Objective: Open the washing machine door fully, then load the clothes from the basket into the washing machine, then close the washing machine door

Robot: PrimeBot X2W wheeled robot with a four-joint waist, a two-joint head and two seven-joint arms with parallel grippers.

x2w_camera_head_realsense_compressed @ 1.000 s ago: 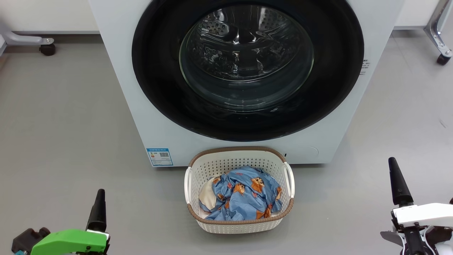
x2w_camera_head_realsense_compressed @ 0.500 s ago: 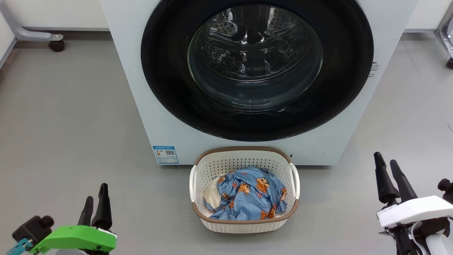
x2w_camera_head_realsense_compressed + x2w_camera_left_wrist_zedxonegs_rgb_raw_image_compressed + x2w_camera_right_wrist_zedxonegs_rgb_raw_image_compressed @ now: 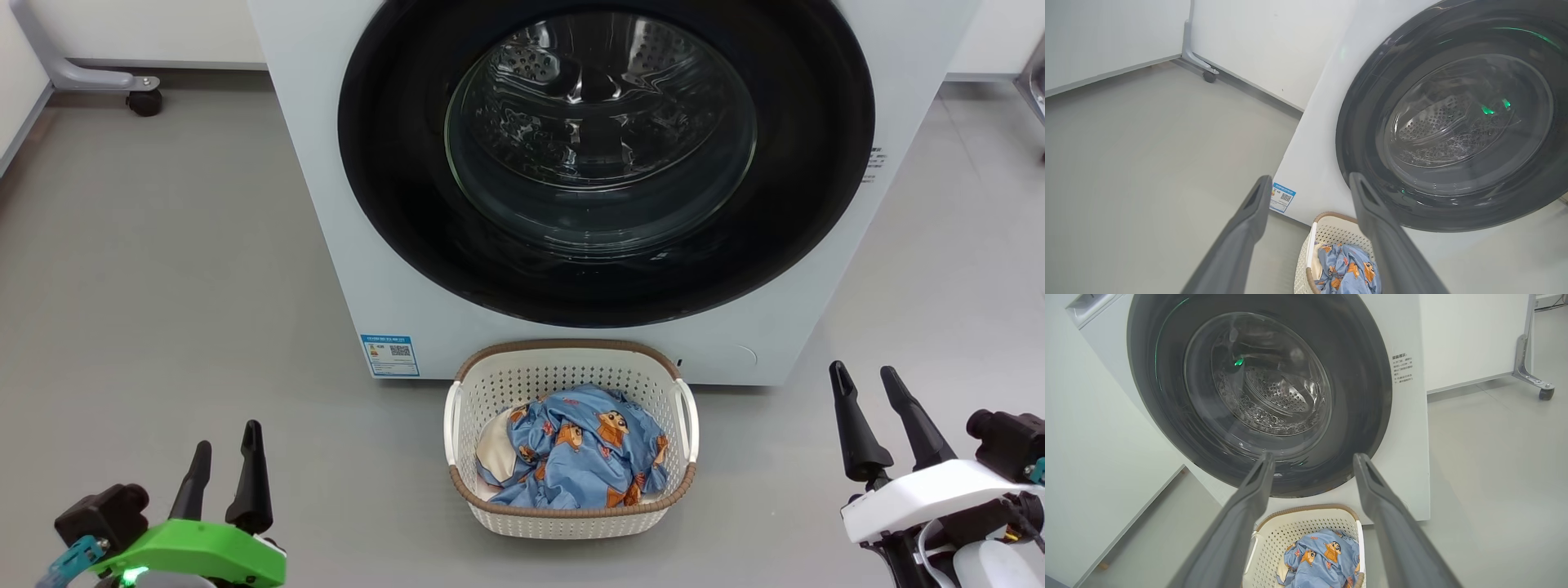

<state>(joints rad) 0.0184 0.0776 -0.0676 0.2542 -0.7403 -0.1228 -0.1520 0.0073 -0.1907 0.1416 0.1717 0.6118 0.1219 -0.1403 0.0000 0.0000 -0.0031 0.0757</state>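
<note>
Head view, w/ both wrist views. The washing machine point(image 3: 367, 302), a white front-loader, stands on a grey floor point(image 3: 163, 286). Its door point(image 3: 604, 151), black rim w/ bulging clear glass at ctr, is shut flat against the front; the perforated steel drum shows through the glass. A blue label point(image 3: 390, 355) sits at the machine's lower L corner, and a small printed notice point(image 3: 875, 163) is on the front, R of the door. The basket point(image 3: 571, 523), cream perforated plastic w/ brown rim, sits on the floor just in front of the machine, below the door. The clothes point(image 3: 575, 449) lie bunched inside the basket: blue fabric w/ orange-brown cartoon figures, plus a cream piece point(image 3: 492, 453) tucked at the L side. The L end effector point(image 3: 228, 434), green housing, is at lower L; the R end effector point(image 3: 861, 367), white housing, at lower R. Both are open, fingers spread, nothing between them, well apart from basket and door, pointing toward the machine. A castor leg point(image 3: 143, 102) stands by the wall, far L.
</note>
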